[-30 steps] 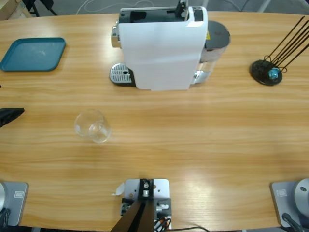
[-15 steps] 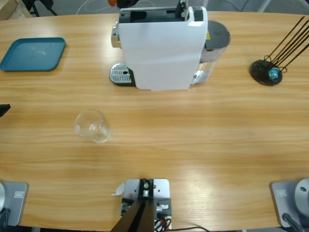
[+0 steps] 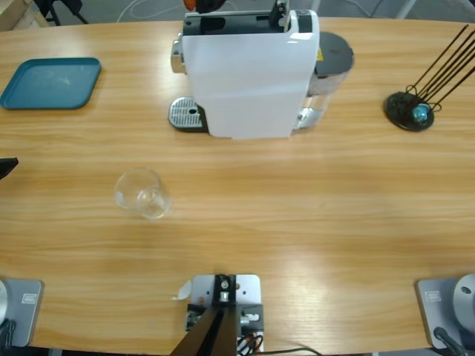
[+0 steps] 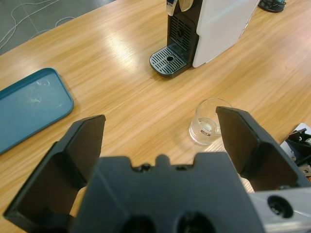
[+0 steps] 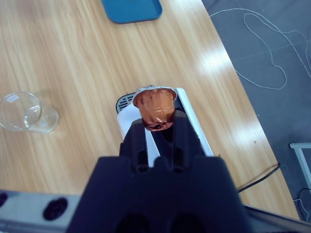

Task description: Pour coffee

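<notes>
A clear glass point(image 3: 142, 193) stands on the table left of centre, also seen as the glass point(image 4: 209, 122) in the left wrist view; coffee is not visible in it. The white coffee machine point(image 3: 249, 70) stands at the back, its drip tray point(image 3: 185, 114) bare. My left gripper point(image 4: 160, 119) is open and empty, well short of the glass; only its tip point(image 3: 6, 167) shows at the high view's left edge. My right gripper point(image 5: 156, 124) is shut on a copper-coloured capsule point(image 5: 155, 104), held above the machine's top point(image 5: 197, 127); the capsule point(image 3: 192, 4) peeks in at the high view's top edge.
A blue tray point(image 3: 50, 82) lies at the back left. A black capsule stand point(image 3: 408, 109) with thin rods sits at the back right. The machine's grey water tank point(image 3: 332, 59) is on its right side. Bare wood surrounds the glass.
My left gripper has stayed nearly still at the left edge of the high view. The capsule has come into view at the top edge above the machine.
</notes>
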